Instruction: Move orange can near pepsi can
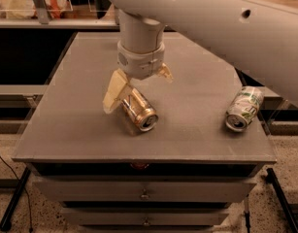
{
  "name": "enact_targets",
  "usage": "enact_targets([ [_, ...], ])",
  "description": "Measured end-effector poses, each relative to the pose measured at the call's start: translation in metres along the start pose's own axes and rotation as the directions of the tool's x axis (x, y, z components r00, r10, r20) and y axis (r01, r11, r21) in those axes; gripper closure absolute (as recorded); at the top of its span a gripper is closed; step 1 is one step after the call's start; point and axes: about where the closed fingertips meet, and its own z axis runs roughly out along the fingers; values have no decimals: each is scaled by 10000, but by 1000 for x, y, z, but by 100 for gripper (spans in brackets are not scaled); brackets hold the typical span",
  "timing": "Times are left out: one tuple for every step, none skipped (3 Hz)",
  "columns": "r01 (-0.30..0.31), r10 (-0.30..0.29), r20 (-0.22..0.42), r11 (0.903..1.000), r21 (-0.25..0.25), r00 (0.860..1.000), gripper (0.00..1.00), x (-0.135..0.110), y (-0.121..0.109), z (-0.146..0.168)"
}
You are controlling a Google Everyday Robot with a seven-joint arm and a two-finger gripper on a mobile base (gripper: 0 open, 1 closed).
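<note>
Gripper (139, 92) sits low over the middle of the flat grey tabletop (75, 130), directly above the golden-orange metallic drink can (139, 111) (the orange can). The orange can lies on its side mid-tabletop, silver end toward the camera. The pepsi can is not visible, as the arm blocks the far part of the tabletop. A white-and-green drink can (243, 108) lies on its side, well apart, near the edge.

Step in hand, as judged: lining up the open gripper over the can.
- Centre the can's body between the fingers before closing.
- Close across the round body, not along its length.
- Close slowly, since a can on its side will likely roll away from a one-sided push.
- Lift clear of the tabletop before carrying.

Fingers (114, 90) are spread apart and not clamped. One pale finger lies along the can's flank and seems to touch it. The other shows only as a short tip beside the wrist, clear of the can. Nothing is held.
</note>
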Motion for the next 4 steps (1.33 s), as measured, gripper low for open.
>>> enact_targets([
  [-45,45,52,10000,28,10000,0,1,9,7],
  [-215,213,103,9996,165,9997,0,7,10,18],
  [-419,413,191,9986,330,9990,17,14,5,28],
  [-778,750,447,9949,646,9962,41,21,-7,27],
])
